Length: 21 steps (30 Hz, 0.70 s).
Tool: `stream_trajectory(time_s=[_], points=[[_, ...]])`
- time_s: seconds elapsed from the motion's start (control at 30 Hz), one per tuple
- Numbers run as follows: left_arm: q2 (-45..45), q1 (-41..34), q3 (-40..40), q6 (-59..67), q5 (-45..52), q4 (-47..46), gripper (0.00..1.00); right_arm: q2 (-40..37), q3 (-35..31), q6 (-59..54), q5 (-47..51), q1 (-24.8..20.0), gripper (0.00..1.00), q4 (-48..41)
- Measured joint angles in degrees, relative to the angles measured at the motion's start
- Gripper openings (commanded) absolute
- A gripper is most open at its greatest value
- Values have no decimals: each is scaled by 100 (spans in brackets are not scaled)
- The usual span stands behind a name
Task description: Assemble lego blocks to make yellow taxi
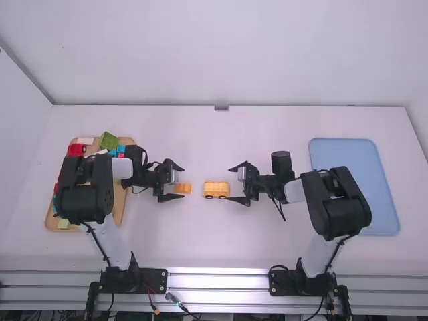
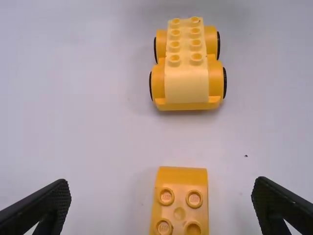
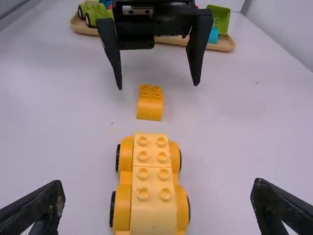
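Yellow and wheeled, the taxi base (image 1: 216, 189) is standing on the table (image 1: 174, 234) between the grippers, one end running out of the right wrist view. Left of it, a loose block (image 2: 179, 196), cut off in the left wrist view, is lying between the spread fingers of the left gripper (image 1: 184, 182). The right gripper (image 1: 229, 184) is gaping at the base's right end. At left, the left arm (image 1: 83, 194) is partly hiding a wooden tray (image 1: 119, 200) that is holding red, green and blue pieces (image 1: 120, 148); at right, a blue tray (image 1: 348, 160) is lying partly covered by the right arm (image 1: 338, 200).
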Motion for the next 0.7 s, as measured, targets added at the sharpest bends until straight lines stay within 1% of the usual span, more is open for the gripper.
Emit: stream_trajectory(time_s=[0.1,0.3,0.47,0.53,0.57,0.7], points=[[144,0,81,-96,22,0,99,391,140,129,-129,7,99,70],[251,0,157,-210,24,4,99,1126,682,201,-568,33,99,37],[249,0,157,-273,13,13,99,1290,793,317,-404,229,99,92],[251,0,157,-367,-24,28,99,1290,754,535,-98,431,99,483],[251,0,157,-387,-28,28,99,1290,737,568,-39,468,99,564],[251,0,157,-448,-42,20,99,1290,511,964,367,671,99,1344]])
